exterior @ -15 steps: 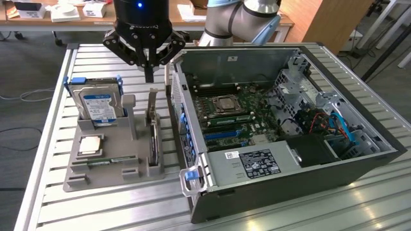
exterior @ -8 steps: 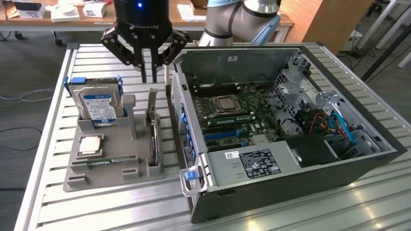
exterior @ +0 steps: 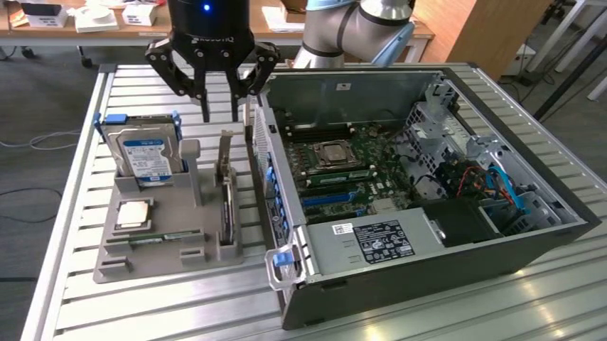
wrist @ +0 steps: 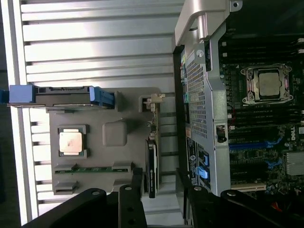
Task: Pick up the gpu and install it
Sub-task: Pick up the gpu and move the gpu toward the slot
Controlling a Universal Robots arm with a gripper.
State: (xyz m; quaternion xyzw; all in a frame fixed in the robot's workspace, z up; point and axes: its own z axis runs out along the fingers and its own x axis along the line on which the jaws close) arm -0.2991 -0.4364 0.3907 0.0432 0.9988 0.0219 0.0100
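The gpu (exterior: 227,206) is a thin dark card standing on edge in a slot of the grey holder (exterior: 156,259), with its pale metal bracket (exterior: 224,150) rising at the far end. In the wrist view the gpu (wrist: 151,164) runs along the holder's side nearest the computer case. My gripper (exterior: 220,110) hangs above the bracket end of the card, clear of it. Its two black fingers (exterior: 205,106) are spread and hold nothing. In the wrist view my gripper (wrist: 159,197) is open, the fingers (wrist: 137,187) straddling the card's line.
The holder also carries a silver hard drive with a blue label (exterior: 147,155), a processor chip (exterior: 133,213) and a slim green memory stick (exterior: 169,237). The open computer case (exterior: 531,213) lies at the exterior view's right, its motherboard (exterior: 346,174) exposed. All rests on a slatted metal table (exterior: 142,312).
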